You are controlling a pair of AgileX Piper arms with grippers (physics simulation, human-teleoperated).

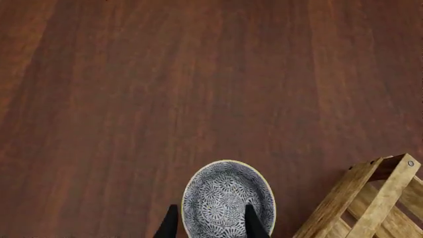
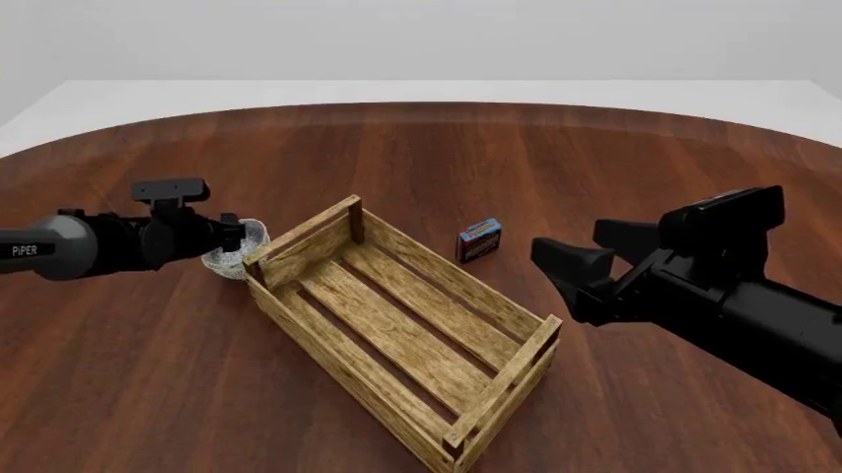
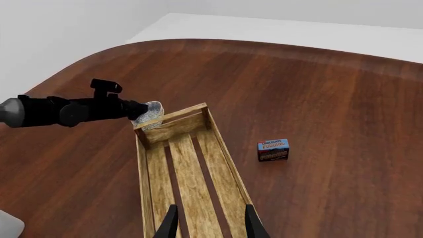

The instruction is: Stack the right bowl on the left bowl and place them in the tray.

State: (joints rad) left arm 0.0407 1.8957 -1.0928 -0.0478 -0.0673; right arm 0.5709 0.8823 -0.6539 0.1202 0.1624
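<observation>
The left claw point(image 1: 210, 224) is open at the rim of a patterned blue-grey bowl point(image 1: 228, 197) — one finger inside, one outside — just beside the wooden crate tray point(image 2: 394, 325) at its far left corner. The right claw point(image 3: 209, 220) hovers over the tray, fingers apart, holding nothing. A small dark box point(image 2: 479, 239) sits on the table point(image 2: 632, 168) beyond the tray.

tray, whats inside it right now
Nothing: the tray shows only bare slats, no bowl. The patterned bowl sits outside its far-left corner at the left hand, which hides part of it. A second bowl isn't distinguishable.
</observation>
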